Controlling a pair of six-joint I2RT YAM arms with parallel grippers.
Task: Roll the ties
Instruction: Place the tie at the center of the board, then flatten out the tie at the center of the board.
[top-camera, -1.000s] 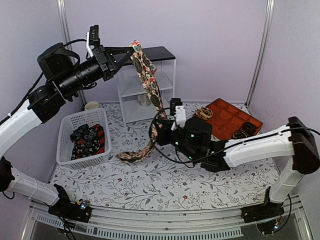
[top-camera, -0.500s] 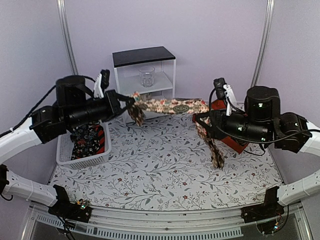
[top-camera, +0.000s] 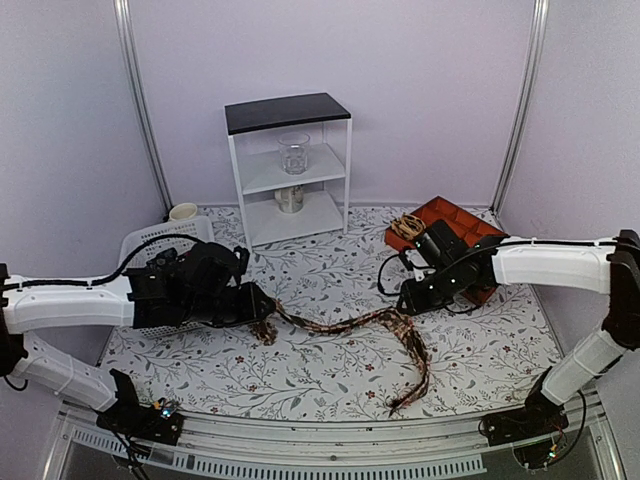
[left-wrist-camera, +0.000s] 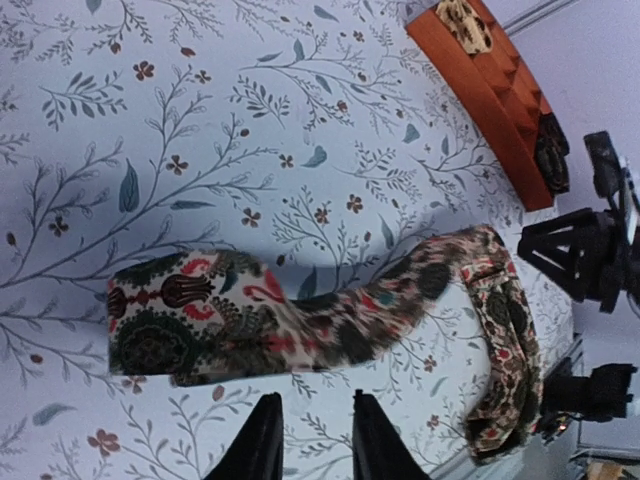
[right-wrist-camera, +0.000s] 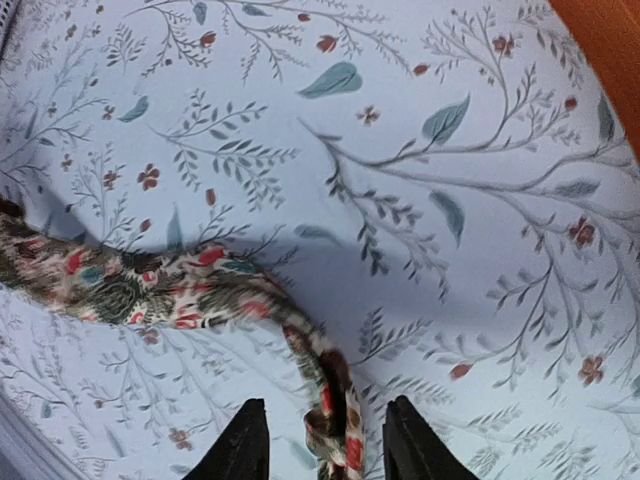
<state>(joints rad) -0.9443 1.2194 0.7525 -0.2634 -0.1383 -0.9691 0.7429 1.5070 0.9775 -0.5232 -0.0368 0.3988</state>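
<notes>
**One tie laid out on the table, both grippers low and neither clamping it**

From the top camera I see the tie (top-camera: 315, 326) lying on the floral tablecloth (top-camera: 330, 260). It runs from just in front of the left gripper (top-camera: 262, 318) across the middle to the right gripper (top-camera: 408, 303). There it bends and trails toward the near edge of the table.

On my left wrist feed the tie's wide, squared end (left-wrist-camera: 190, 320) lies flat, its red and dark green print facing up. The left gripper (left-wrist-camera: 313, 402) sits just beside that end. Its fingers stand a narrow way apart with only cloth between them, so it holds nothing.

On the right wrist feed the right gripper (right-wrist-camera: 325, 405) is spread wider and straddles a bunched part of the tie (right-wrist-camera: 130, 285). The strand passes between the fingers with a gap on each side.

Behind the right arm sits an orange compartment tray (top-camera: 455, 210) with a patterned roll (top-camera: 405, 226) in its near-left corner. A white basket (top-camera: 160, 232) shows behind the left arm. At the back, a white shelf unit (top-camera: 288, 110) holds a glass (top-camera: 294, 153).
</notes>
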